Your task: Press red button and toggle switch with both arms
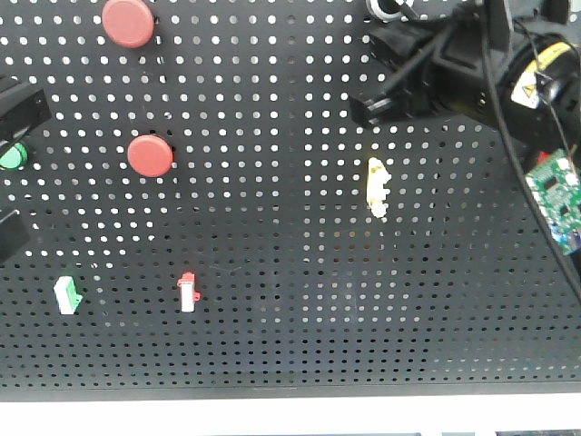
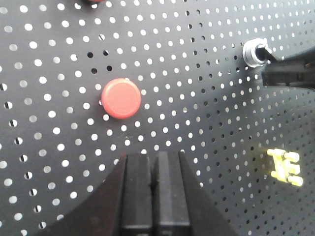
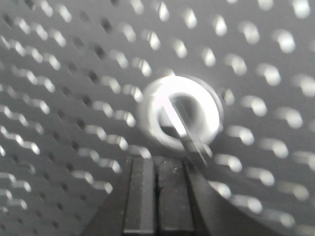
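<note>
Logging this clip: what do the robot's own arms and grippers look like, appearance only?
The left gripper and the right gripper each have flat, blocky black fingers with squared edges. In the front view the right arm is black and boxy, with black cables running along it, a yellow warning sticker and an exposed green circuit board.

A black pegboard [image 1: 300,336] fills the view, many of its round holes showing bright. A white strip [image 1: 227,413] runs along its lower edge.
</note>
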